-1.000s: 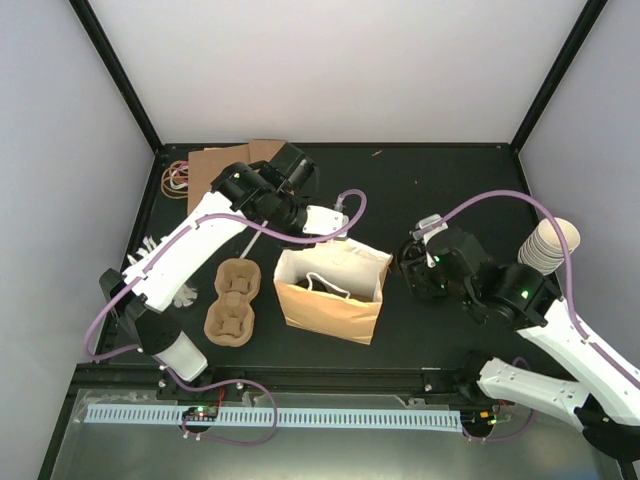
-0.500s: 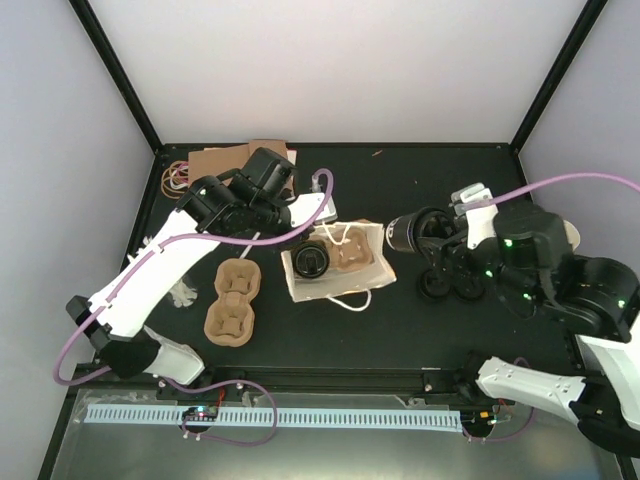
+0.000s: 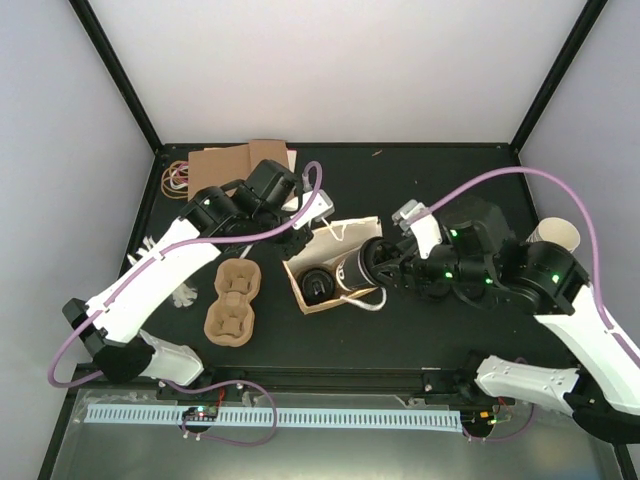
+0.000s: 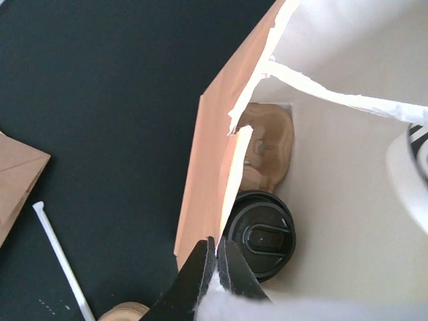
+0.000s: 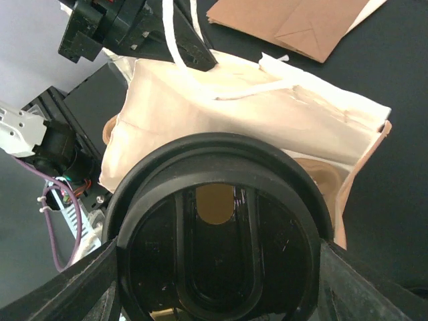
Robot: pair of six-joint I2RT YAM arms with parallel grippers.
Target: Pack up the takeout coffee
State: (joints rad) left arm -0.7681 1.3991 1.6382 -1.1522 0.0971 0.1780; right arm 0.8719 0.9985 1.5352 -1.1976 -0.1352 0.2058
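Note:
A brown paper bag (image 3: 345, 240) with a cream lining lies tipped open mid-table. One dark cup with a black lid (image 3: 317, 284) stands inside it, also seen in the left wrist view (image 4: 262, 233), beside a pulp tray piece (image 4: 269, 144). My left gripper (image 3: 300, 233) is shut on the bag's edge (image 4: 224, 194), jaws pinched together (image 4: 219, 259). My right gripper (image 3: 388, 267) is shut on a second black-lidded cup (image 3: 355, 268) at the bag's mouth. Its lid (image 5: 217, 234) fills the right wrist view between the fingers (image 5: 364, 287).
A brown moulded-pulp cup tray (image 3: 232, 300) lies left of the bag. Flat brown paper bags (image 3: 235, 160) and rubber bands (image 3: 177, 177) sit at the back left. A stack of cream paper cups (image 3: 556, 236) is at the right. A white straw (image 4: 60, 254) lies by the bag.
The bag went from upright to tipped open, held by my left gripper. My right gripper raised the cup it already held and moved it left to the bag's mouth.

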